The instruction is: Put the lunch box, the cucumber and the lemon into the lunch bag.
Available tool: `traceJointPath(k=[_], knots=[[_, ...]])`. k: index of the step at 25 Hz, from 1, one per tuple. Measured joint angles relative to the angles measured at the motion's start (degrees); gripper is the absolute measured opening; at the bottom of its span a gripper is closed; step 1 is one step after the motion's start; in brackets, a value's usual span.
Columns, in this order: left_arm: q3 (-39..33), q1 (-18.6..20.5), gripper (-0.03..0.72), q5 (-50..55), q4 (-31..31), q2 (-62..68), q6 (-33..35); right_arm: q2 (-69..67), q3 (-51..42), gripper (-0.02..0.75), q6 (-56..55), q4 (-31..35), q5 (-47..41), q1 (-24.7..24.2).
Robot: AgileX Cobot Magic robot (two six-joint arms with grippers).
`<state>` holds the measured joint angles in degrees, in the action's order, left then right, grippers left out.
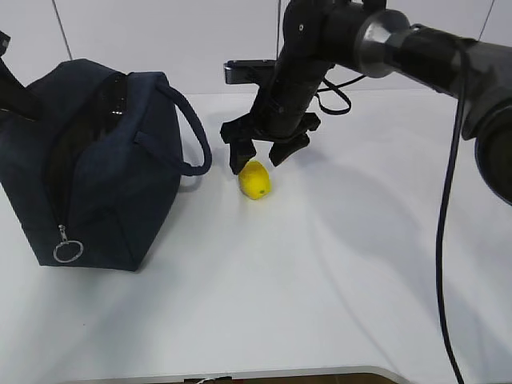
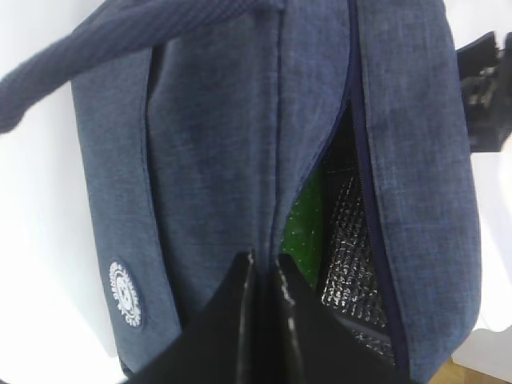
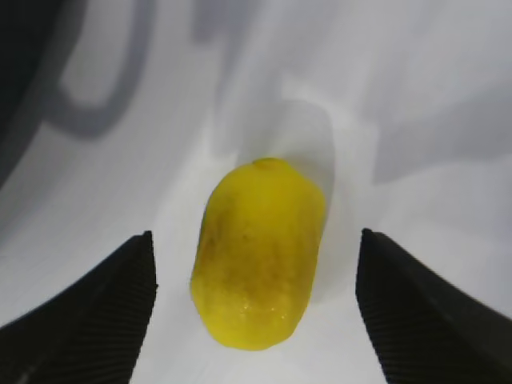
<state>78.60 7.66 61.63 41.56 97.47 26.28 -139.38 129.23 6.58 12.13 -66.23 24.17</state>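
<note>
Right end effector (image 1: 262, 158) hovers over lemon (image 1: 255, 179) on white tabletop (image 1: 320, 280), fingers apart. Lunch bag (image 1: 96, 160) stands left, unzipped; round white badge (image 2: 125, 293), writing unreadable. Left end effector (image 2: 264, 276) pinched on bag opening edge.

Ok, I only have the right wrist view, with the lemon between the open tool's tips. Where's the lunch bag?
Observer: The lunch bag stands left of the lemon in the exterior view, apart from it.
Operator: Is it open?
Observer: Yes. The left wrist view shows dark lining and something green inside the gap.
Operator: And the left tool?
Observer: The left tool looks closed on the bag's fabric beside the opening.
</note>
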Motion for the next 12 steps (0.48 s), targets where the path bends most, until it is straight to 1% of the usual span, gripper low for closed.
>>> traceJointPath(k=[12], knots=[[0.0,0.0,-0.011,0.0,0.0,0.0,-0.1,-2.3,0.0,0.594,0.0,0.0,2.1,0.0]])
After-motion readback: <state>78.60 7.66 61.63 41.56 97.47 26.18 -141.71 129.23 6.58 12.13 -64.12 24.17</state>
